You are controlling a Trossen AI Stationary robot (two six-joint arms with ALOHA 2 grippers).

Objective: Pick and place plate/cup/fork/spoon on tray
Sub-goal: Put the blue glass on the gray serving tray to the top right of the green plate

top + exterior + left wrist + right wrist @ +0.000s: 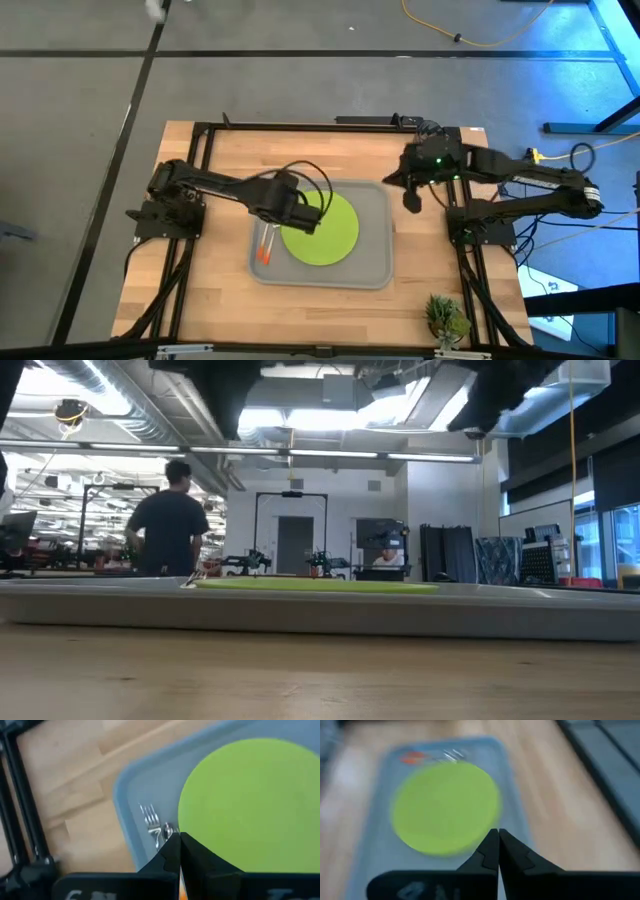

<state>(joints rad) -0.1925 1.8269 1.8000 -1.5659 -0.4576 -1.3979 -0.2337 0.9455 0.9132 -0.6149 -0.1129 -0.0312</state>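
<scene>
The lime-green plate point(330, 240) lies flat on the light-grey tray point(375, 265) at the table's middle. The fork point(149, 815) and the spoon point(166, 831) lie side by side on the tray, left of the plate, and their orange handles point(264, 250) point toward the table's near edge. My left gripper point(179, 839) is shut and hovers above the plate's left edge point(312, 222), clear of the tray. My right gripper point(498, 835) is shut and empty, raised over the table beyond the tray's far right corner point(412, 203). The cup is partly in view near the table's far right corner, behind my right gripper.
A small green plant point(445, 318) stands near the table's front right corner. Black frame rails point(205, 140) run along the table's left, right and far sides. A person point(170, 520) stands in the room behind the table.
</scene>
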